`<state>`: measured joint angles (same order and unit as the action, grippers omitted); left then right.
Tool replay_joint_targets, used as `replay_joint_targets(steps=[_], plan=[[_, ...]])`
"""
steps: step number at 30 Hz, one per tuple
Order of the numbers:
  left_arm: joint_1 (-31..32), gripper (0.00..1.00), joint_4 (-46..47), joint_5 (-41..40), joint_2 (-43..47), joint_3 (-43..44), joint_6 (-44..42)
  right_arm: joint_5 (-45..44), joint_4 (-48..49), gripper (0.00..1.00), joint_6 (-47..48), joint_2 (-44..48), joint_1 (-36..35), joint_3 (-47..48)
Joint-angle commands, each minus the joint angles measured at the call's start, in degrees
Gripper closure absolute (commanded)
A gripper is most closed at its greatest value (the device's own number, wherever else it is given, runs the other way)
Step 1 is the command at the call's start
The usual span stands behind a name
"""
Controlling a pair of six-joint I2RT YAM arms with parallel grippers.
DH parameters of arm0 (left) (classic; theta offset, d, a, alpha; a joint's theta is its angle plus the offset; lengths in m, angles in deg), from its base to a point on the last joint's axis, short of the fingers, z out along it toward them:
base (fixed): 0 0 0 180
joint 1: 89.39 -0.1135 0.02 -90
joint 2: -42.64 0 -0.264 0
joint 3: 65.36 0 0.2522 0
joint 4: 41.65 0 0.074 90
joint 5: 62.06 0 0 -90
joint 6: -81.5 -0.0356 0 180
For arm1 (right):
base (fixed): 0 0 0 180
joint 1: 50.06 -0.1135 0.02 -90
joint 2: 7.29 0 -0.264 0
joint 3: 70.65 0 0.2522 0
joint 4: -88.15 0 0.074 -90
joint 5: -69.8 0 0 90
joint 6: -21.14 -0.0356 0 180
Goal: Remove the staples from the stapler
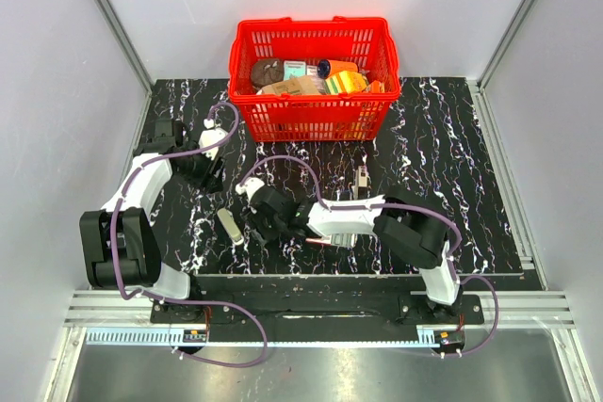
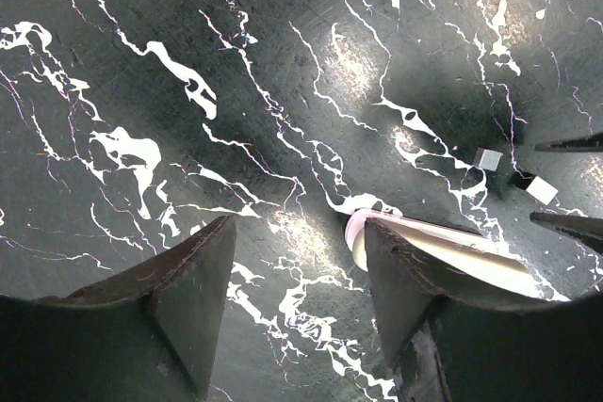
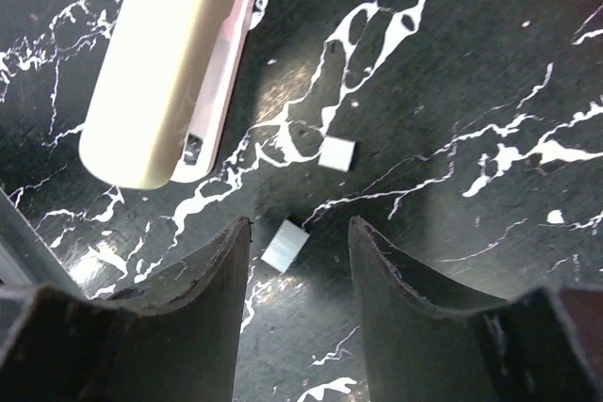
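Note:
The cream-white stapler [image 1: 229, 224] lies flat on the black marbled table, left of centre. In the right wrist view the stapler [image 3: 170, 63] is at the upper left, with two small silvery staple blocks [image 3: 336, 152] [image 3: 285, 245] loose on the table beside it. My right gripper [image 3: 300, 233] is open and empty, with the nearer block lying between its fingertips. It sits just right of the stapler in the top view [image 1: 252, 223]. My left gripper [image 2: 300, 228] is open and empty, and the stapler's end [image 2: 452, 251] shows partly behind its right finger. Both blocks [image 2: 488, 158] [image 2: 541, 189] show there too.
A red basket [image 1: 311, 120] filled with several packaged items stands at the back centre. A small greyish object [image 1: 362, 178] lies on the table in front of it, right of centre. The left gripper [image 1: 213, 174] hovers behind the stapler.

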<state>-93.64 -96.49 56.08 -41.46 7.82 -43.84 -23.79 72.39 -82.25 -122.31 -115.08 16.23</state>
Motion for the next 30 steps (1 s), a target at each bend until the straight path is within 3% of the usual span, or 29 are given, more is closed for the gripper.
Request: replay_joint_targets(steps=[1, 23, 30], plan=[[-0.58, 0.38, 0.12, 2.01, 1.57, 1.05, -1.32, -2.29, -1.68, 0.49, -0.85, 2.35, -1.87, 1.14], [-1.37, 0.38, -0.14, 2.53, 1.74, 1.05, -1.58, -12.57, -13.11, 0.62, -1.38, -5.12, -4.86, 10.90], [-1.46, 0.38, -0.05, 2.53, 1.56, 0.70, -1.58, -13.46, -12.94, 0.76, -1.73, -4.77, -4.95, 10.37]])
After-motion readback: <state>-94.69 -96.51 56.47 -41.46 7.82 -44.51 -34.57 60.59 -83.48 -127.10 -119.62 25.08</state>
